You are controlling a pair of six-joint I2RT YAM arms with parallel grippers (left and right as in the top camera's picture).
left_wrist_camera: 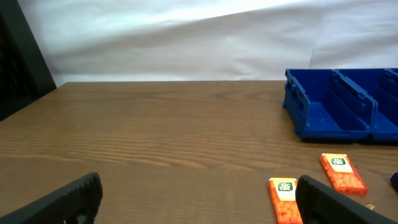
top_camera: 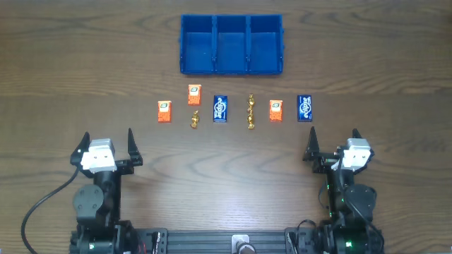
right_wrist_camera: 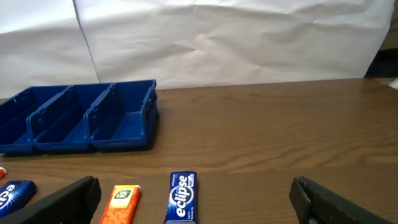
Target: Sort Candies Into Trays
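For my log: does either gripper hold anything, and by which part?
Nothing is held: the left gripper and the right gripper are both open and empty.

In the left wrist view the blue tray (left_wrist_camera: 329, 115) runs off the frame's edge, so I get one compartment whole and the next only in part. A finger (left_wrist_camera: 336, 202) of the left tool (left_wrist_camera: 199, 186) covers a corner of the nearest orange box (left_wrist_camera: 285, 199), which the edge also clips. A dark blue sliver (left_wrist_camera: 395, 180) at the edge is too little for me to name. In the right wrist view the tray's farthest compartment is cut off, as is the middle blue pack (right_wrist_camera: 13, 194). From the top view the gold candies (top_camera: 195, 118) are too small for me to make out their shape.
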